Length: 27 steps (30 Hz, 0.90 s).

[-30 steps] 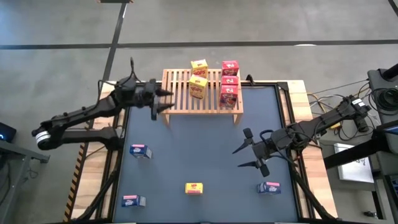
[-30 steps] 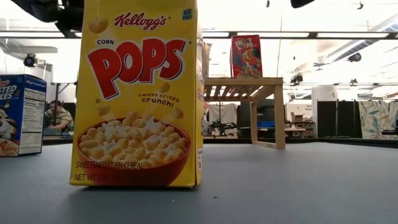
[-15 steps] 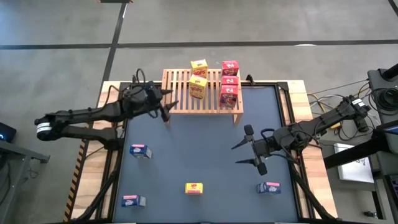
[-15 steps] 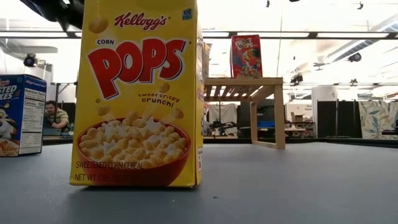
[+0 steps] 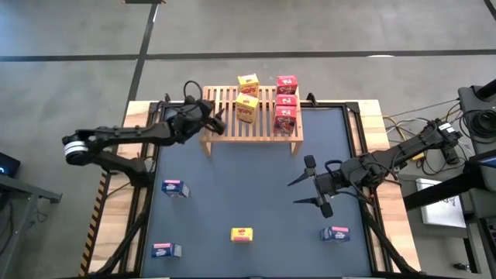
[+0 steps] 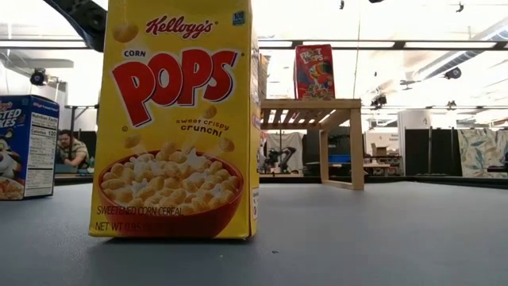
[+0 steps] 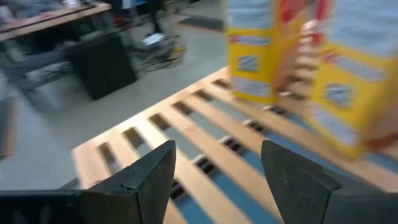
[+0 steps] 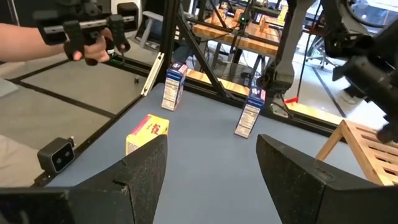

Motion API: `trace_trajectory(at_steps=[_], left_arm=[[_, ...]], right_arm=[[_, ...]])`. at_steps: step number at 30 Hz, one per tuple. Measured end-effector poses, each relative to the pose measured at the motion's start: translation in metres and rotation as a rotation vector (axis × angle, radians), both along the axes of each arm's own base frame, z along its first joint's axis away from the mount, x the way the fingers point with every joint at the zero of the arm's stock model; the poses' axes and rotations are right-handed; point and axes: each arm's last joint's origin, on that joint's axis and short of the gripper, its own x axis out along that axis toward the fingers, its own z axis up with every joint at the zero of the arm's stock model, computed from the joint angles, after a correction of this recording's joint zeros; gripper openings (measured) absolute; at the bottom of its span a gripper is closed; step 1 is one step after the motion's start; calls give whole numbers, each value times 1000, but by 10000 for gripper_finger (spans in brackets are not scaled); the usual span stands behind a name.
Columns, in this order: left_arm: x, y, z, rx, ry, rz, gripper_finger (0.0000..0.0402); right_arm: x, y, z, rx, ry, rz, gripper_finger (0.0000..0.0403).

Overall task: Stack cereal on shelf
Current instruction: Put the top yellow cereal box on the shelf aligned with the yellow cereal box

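- Near, lower part of the high view: four cereal boxes not yet shelved on the dark matte bench (image 5: 256, 186) — yellow box (image 5: 242, 234) at bottom centre, blue box (image 5: 335, 233) at lower right, another blue box (image 5: 162, 250) at lower left, third blue box (image 5: 174, 187) at left. All are small printed card cartons, rectangular.
- Right gripper (image 5: 304, 186), right of centre: jaws spread, nothing between them; it hangs above bare bench.
- Far, upper centre: shelf (image 5: 225, 124), pale slatted wood on short legs. It carries two yellow boxes (image 5: 247, 101) and three red boxes (image 5: 285, 102).
- Left gripper (image 5: 215, 122) at the shelf's left end, over bare slats; jaws parted, empty.
- Judgement: between placements. Next move takes the left gripper further in over the shelf, toward the yellow boxes.
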Motion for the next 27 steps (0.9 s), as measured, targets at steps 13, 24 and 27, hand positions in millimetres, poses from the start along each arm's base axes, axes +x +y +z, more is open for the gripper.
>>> trace_trajectory(at_steps=[13, 24, 27], left_arm=[[34, 18, -3, -1, 28, 96, 201], [38, 17, -7, -57, 98, 40, 201], [38, 16, -7, -72, 82, 13, 200]], right_arm=[[0, 0, -2, 0, 22, -1, 237], [-1, 0, -5, 13, 60, -7, 237], [-1, 0, -6, 13, 60, -6, 237]])
